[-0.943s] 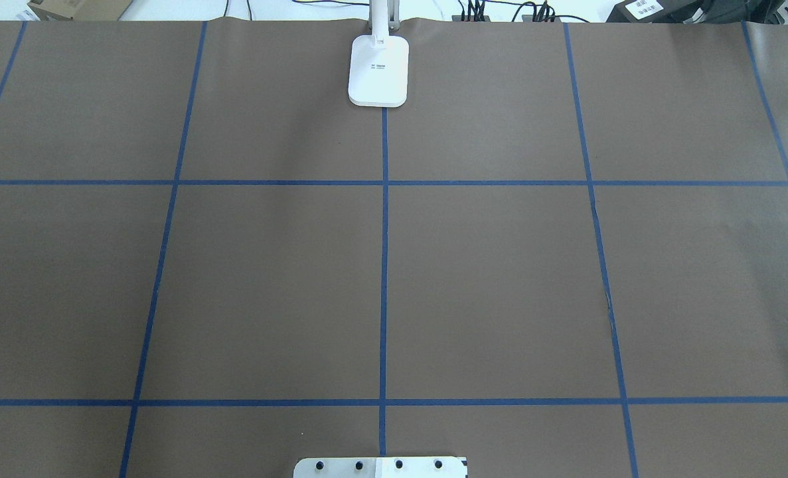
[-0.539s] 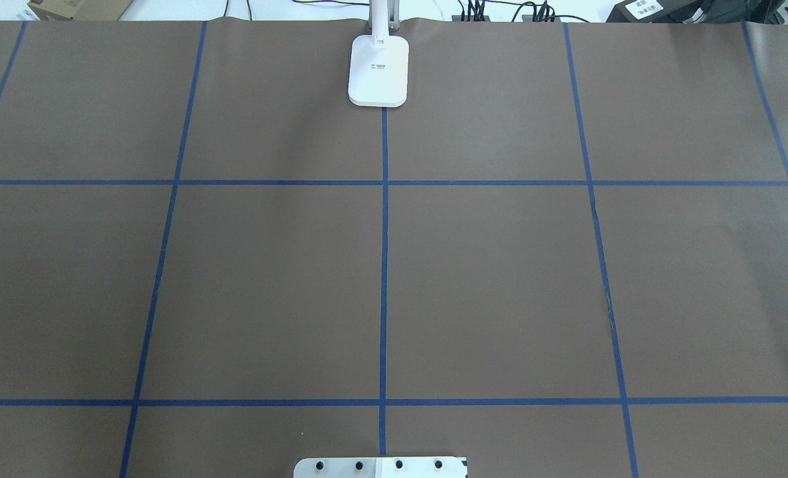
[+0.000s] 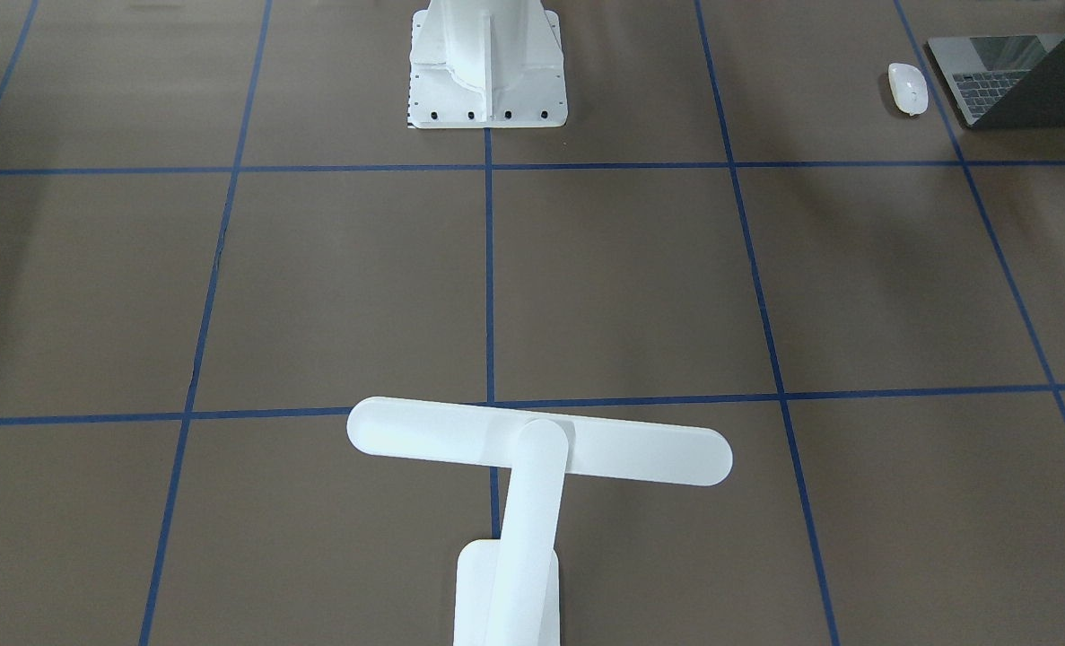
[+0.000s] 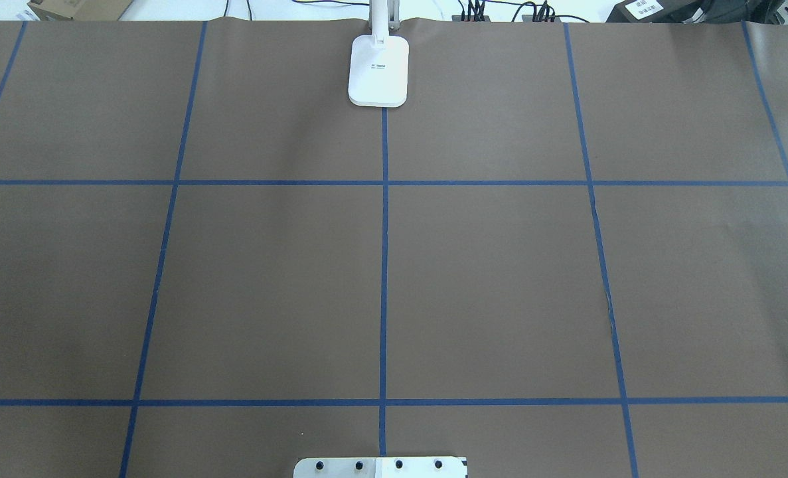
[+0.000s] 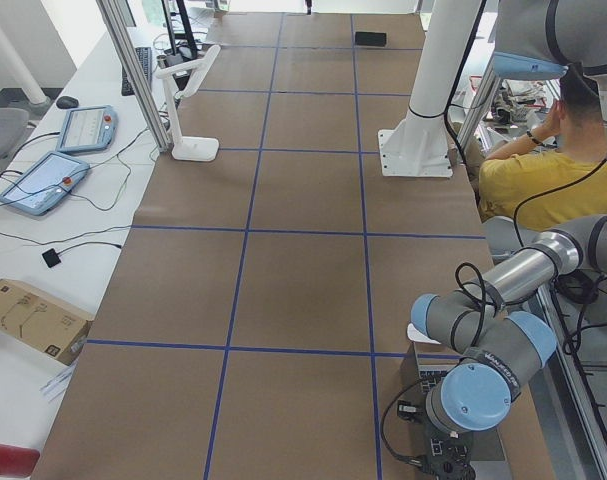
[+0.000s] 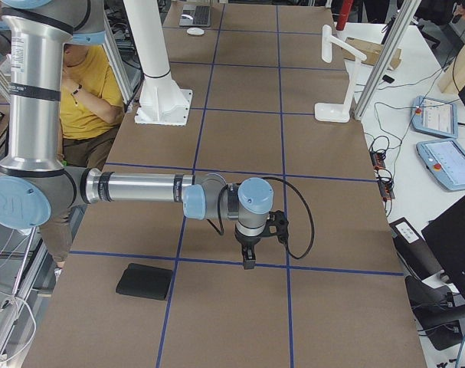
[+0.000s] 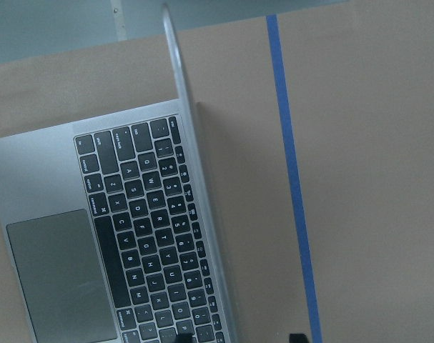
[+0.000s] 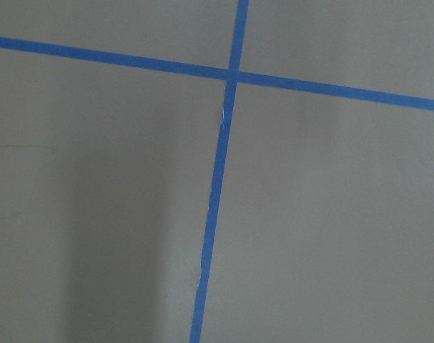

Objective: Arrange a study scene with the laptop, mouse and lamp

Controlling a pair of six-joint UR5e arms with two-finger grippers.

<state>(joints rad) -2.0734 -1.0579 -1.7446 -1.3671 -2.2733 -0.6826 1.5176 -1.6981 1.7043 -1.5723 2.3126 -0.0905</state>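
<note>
At the worktop's (image 4: pixel 500 279) end on the robot's left, near the robot's edge, the laptop (image 3: pixel 990 90) sits open with its keyboard showing. The mouse (image 3: pixel 908 88) lies just beside it, not touching, on the side toward the centre. The lamp (image 3: pixel 532 449) stands at the far edge on the middle line.

The left end effector (image 5: pixel 435 467) hangs above the laptop, and its wrist camera looks down on the keys and the lid seen edge-on. Whether its jaws are wide or narrow cannot be told. The right end effector (image 6: pixel 248 259) hovers over bare worktop not far from a flat black pad (image 6: pixel 144 281), and its spread cannot be told either.

The step in hand looks like taking the laptop. It is best gripped by the thin lid, kept level, and steered clear of the mouse.
</note>
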